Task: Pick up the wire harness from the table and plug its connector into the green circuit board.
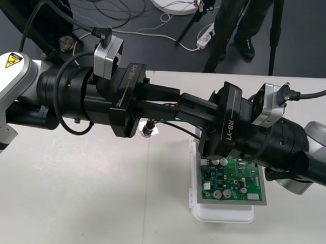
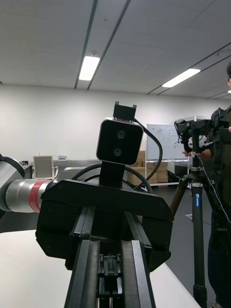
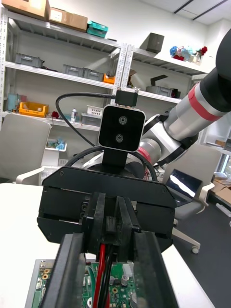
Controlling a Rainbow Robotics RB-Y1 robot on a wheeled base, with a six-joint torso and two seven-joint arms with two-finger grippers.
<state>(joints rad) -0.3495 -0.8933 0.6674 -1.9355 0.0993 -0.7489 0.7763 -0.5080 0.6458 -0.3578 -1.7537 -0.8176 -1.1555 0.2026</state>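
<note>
Both grippers meet tip to tip in the air high above and to the left of the green circuit board on its white base. My right gripper is shut on the harness's small black plug. The red and black wires run back from the plug between the fingers of my left gripper. Those fingers stand apart with gaps on either side of the wires. The round metal socket dangles below the left gripper, over the table.
The board sits at the right of the table, partly under my right arm. The left arm spans the table's far left. Pale table lies in front of both arms. Cables and a tripod stand on the dark floor beyond the far edge.
</note>
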